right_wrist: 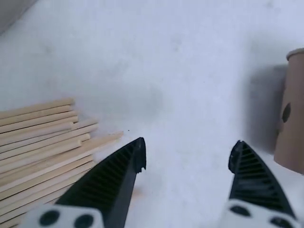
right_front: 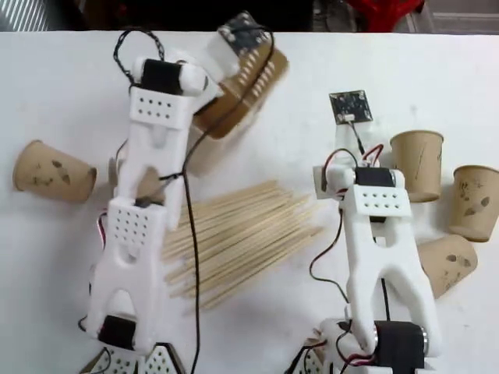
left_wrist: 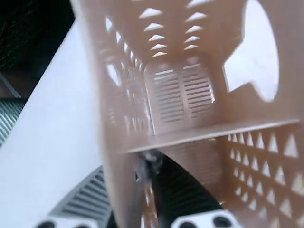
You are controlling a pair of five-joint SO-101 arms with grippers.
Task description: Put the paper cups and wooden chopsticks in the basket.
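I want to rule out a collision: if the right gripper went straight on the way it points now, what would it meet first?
Most likely bare table: the right gripper has open fingers aimed at the gap between the chopsticks and a paper cup. Depth is unclear.

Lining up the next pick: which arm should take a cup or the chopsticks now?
Right. The right gripper is open over the table between the chopsticks and an upright paper cup, holding nothing. The left gripper is shut on the basket wall, so it is occupied.

Tan basket (left_wrist: 266,156) (triangle-perforated), brown dark-marked cups (right_front: 417,160), pale chopsticks (right_front: 242,234), white table (right_front: 62,86).
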